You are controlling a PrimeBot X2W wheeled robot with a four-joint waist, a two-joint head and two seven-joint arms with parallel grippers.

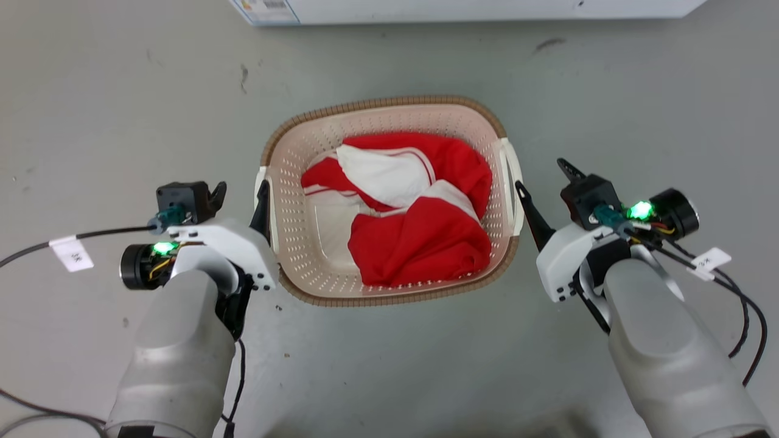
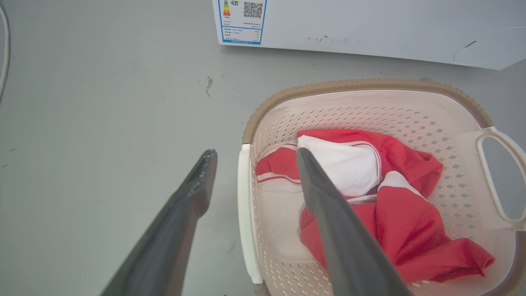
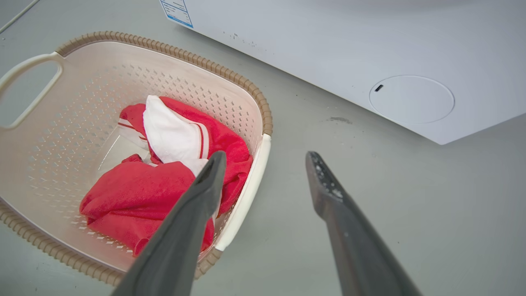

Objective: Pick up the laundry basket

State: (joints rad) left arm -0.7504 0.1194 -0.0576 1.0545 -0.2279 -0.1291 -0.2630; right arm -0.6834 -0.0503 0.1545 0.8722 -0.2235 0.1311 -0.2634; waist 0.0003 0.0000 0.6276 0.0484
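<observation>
The laundry basket (image 1: 389, 100) sits on the grey floor, cream with perforated walls and a brown rim, holding red and white clothes (image 1: 420, 213). My left gripper (image 1: 241, 198) is open at the basket's left side. In the left wrist view the left gripper (image 2: 254, 155) has the white left handle (image 2: 244, 213) lying between its fingers, one over the inside, one over the floor. My right gripper (image 1: 544, 182) is open beside the right handle (image 1: 510, 182). The right wrist view shows the right gripper (image 3: 266, 156) straddling that handle (image 3: 246, 197). Neither gripper holds anything.
A white washer (image 1: 462, 9) stands just beyond the basket, with a label at its corner (image 2: 242, 20). Black cables trail from both wrists, on the left (image 1: 36, 246) and on the right (image 1: 742, 304). Bare floor surrounds the basket on both sides.
</observation>
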